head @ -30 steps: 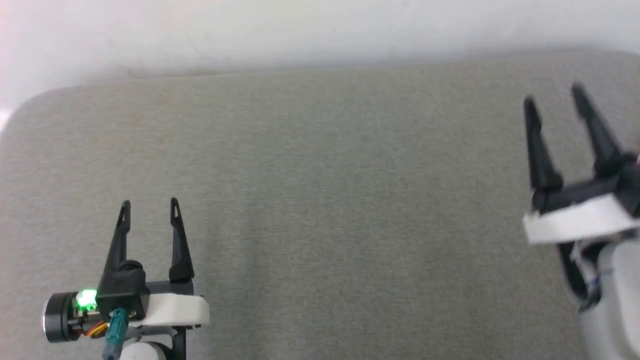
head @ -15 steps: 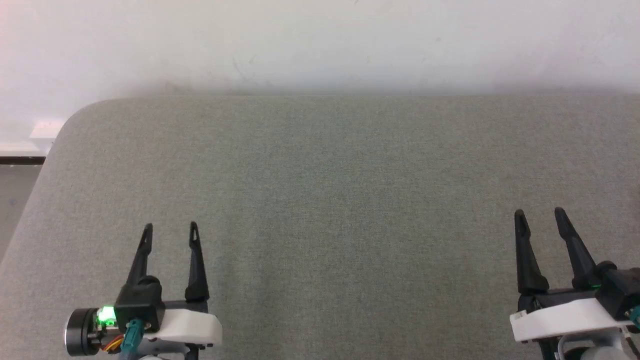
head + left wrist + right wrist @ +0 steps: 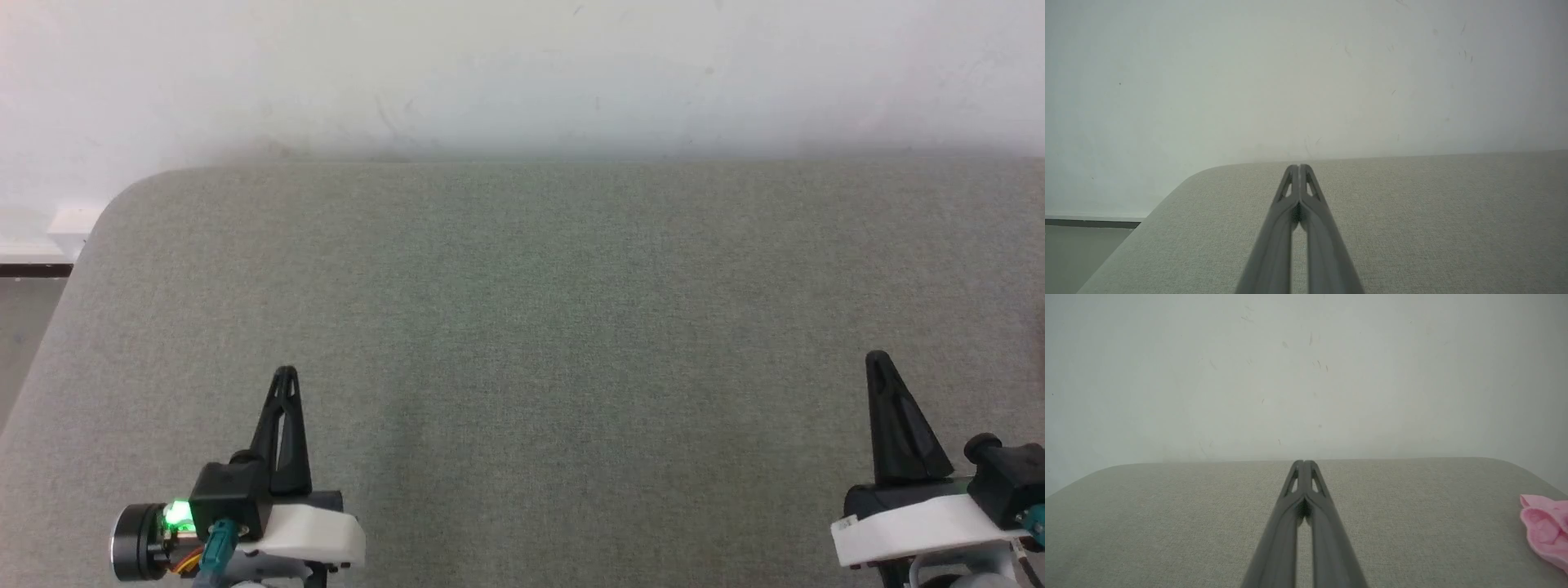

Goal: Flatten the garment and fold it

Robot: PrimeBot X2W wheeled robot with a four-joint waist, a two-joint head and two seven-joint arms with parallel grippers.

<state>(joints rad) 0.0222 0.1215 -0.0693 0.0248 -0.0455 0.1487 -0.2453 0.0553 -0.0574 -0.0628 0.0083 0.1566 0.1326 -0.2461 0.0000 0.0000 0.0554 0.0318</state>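
The garment (image 3: 1545, 531) is a crumpled light-pink piece of cloth lying on the grey fabric surface at the right edge of the right wrist view, well to the right of my right gripper (image 3: 1303, 462). That gripper (image 3: 878, 358) sits at the lower right of the head view, shut, with its two dark fingers pressed together and nothing between them. My left gripper (image 3: 286, 372) rests at the lower left, also shut and empty; its fingertips (image 3: 1305, 169) meet over the grey surface.
The grey fabric surface (image 3: 539, 327) spreads wide, with a rounded far-left corner (image 3: 131, 192). A white wall (image 3: 522, 73) stands right behind its far edge. Beyond the left edge there is floor and a dark baseboard (image 3: 33, 269).
Both grippers have gone from open to shut on nothing. The right arm came down and back to the lower right. The head camera tilted, so more wall shows.
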